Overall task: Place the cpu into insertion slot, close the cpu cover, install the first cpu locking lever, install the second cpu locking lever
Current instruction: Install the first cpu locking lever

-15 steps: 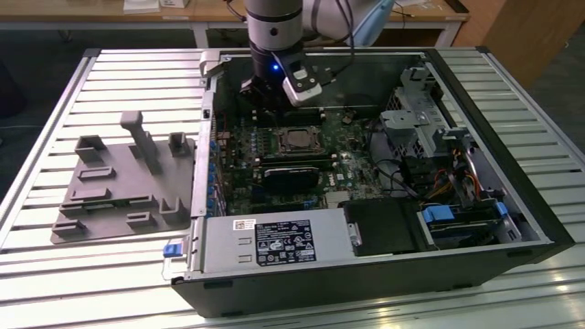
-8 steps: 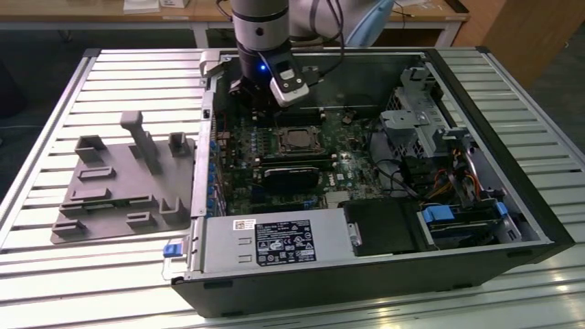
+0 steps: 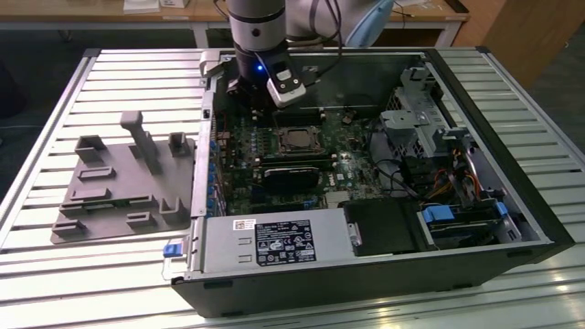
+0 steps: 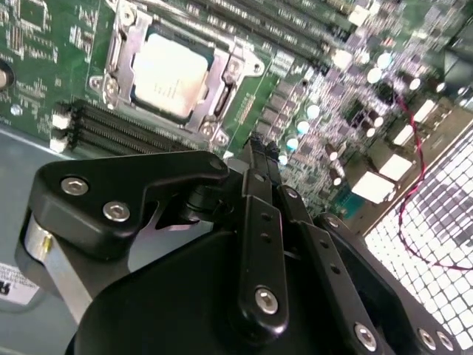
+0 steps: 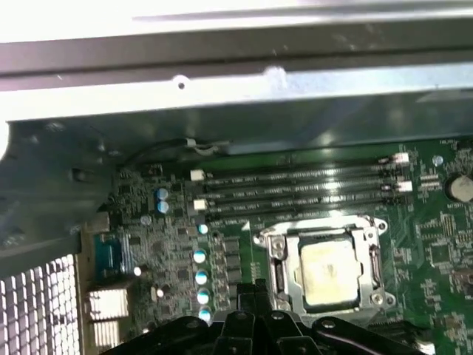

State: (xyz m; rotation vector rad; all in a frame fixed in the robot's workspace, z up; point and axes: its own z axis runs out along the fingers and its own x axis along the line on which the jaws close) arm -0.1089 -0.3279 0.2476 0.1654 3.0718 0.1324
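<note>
Two steps in, by the look of it, and working at the locking-lever stage: finding the small flat square cpu with its pale silvery-beige metal top (image 4: pixel 168 74) seated in the square, dark, silver-rimmed insertion slot (image 5: pixel 279 275) on the green circuit board (image 5: pixel 436 244), and the thin silver window-frame cpu cover (image 4: pixel 118 59) lying down flat around it. Hovering the black metal gripper (image 5: pixel 251 292) near the socket, apart from it and touching nothing, fingertips pressed together and gripping nothing. In the exterior view, hanging toward the exterior view's left of the socket, inside the open black computer case (image 3: pixel 512 205). Not managing to tell latched levers from unlatched ones in either wrist view. Judging the lever work as calling for a short, careful approach to the frame's edge, bearing on the wire rather than the chip, and keeping clear of the long black memory slots (image 5: pixel 303 188) just beside the socket.
</note>
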